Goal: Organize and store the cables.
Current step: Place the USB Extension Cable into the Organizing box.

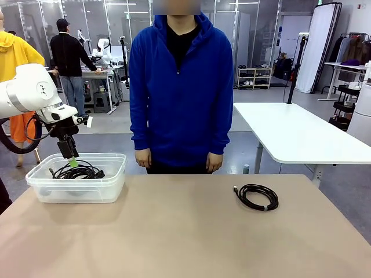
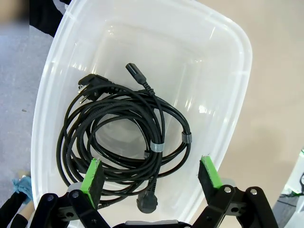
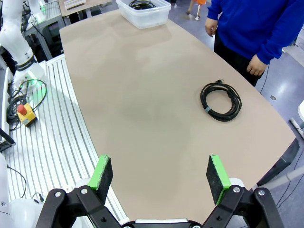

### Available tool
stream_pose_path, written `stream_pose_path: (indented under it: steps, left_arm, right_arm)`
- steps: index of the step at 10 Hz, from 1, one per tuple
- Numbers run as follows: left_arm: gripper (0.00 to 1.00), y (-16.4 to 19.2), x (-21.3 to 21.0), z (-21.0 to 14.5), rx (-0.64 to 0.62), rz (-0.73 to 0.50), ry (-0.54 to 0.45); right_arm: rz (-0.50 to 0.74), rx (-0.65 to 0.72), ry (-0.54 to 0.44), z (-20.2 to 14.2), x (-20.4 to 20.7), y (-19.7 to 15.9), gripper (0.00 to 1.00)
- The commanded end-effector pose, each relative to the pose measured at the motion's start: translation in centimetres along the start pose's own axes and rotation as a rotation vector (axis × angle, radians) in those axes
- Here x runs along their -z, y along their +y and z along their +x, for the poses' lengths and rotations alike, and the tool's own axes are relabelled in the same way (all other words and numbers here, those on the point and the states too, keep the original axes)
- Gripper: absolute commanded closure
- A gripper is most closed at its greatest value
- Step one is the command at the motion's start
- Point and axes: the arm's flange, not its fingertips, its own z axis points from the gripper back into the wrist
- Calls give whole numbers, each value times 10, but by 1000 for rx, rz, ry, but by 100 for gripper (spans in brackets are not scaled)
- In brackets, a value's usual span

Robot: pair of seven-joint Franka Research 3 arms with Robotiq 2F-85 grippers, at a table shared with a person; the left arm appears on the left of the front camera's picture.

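Front camera faces a person across the tabletop [image 1: 174,231]; the left wrist camera peers closely down into the plastic tub [image 2: 228,95]; the right wrist camera looks from high, sharing tub and tabletop.

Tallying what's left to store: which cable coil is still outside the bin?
The single coil lying on the bare table near the person; the other cables are already inside the clear bin.

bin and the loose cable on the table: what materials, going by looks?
Bin: looks like translucent, glossy plastic; the coiled cables inside and the tabletop show through its walls, with light glints. Loose cable: black cord, probably rubber or PVC jacket, matte with a faint sheen, held in its coil by a small pale tie.
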Motion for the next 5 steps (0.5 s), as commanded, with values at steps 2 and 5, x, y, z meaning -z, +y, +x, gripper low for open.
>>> stream_pose_path:
  steps: [2,5]
  left_arm:
    - [0,0,0,-1,0,1,2]
    - [0,-40,-59,-20,8,-34,-181]
  right_arm:
    - [1,-17,-13,1,-1,-1,0]
    - [22,50,-6,13,10,-32,0]
